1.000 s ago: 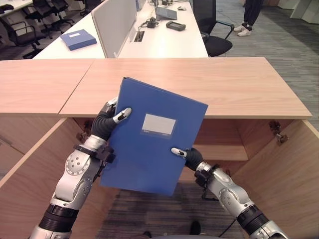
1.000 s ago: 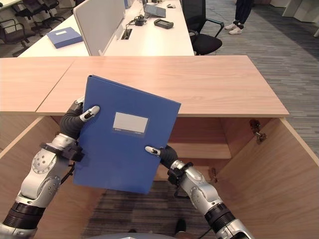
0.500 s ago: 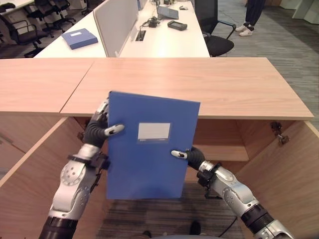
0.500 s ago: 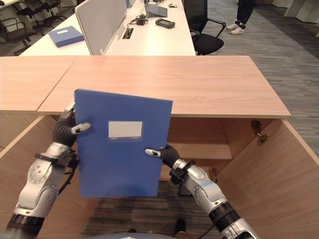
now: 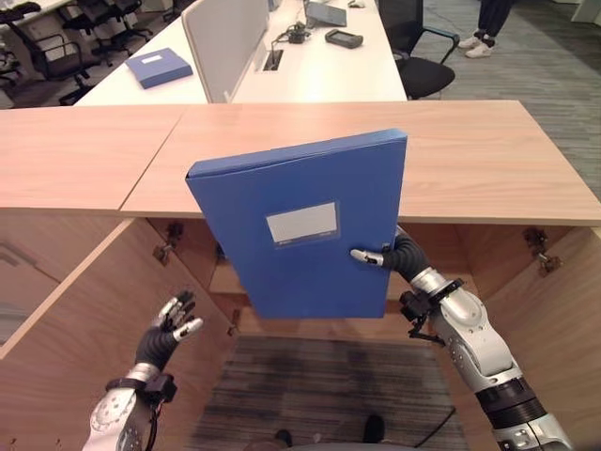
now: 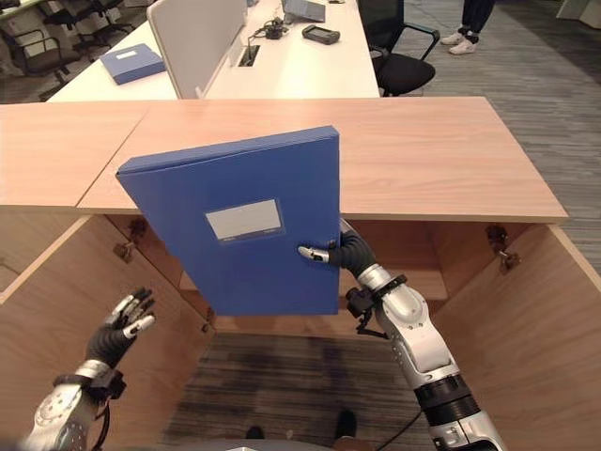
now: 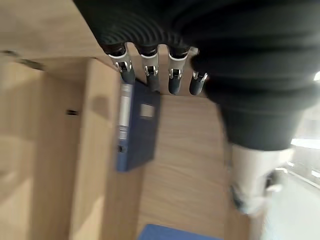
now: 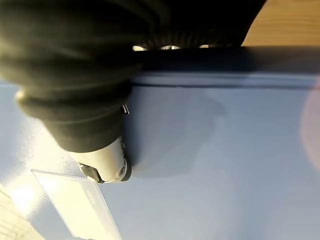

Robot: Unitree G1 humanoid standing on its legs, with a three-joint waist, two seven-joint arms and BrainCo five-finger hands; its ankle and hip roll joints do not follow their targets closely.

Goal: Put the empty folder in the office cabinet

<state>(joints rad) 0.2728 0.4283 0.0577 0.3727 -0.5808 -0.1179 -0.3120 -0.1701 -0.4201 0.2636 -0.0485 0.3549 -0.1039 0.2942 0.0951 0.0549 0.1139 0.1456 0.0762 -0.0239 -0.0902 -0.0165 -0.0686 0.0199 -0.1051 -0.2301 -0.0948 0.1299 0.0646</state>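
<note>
Blue folder [image 5: 305,222] at frame centre blocks most of the open cabinet [image 5: 427,268] mouth. Gap shows right of it, by the inner shelf [image 5: 421,289]. Open doors [image 5: 70,319] flank lower left and right; carpet lane between.

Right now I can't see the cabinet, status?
Right hand pinching flat blue folder, held upright. Left hand open, low, apart. Wooden cabinet open; folder blocking much of it.
</note>
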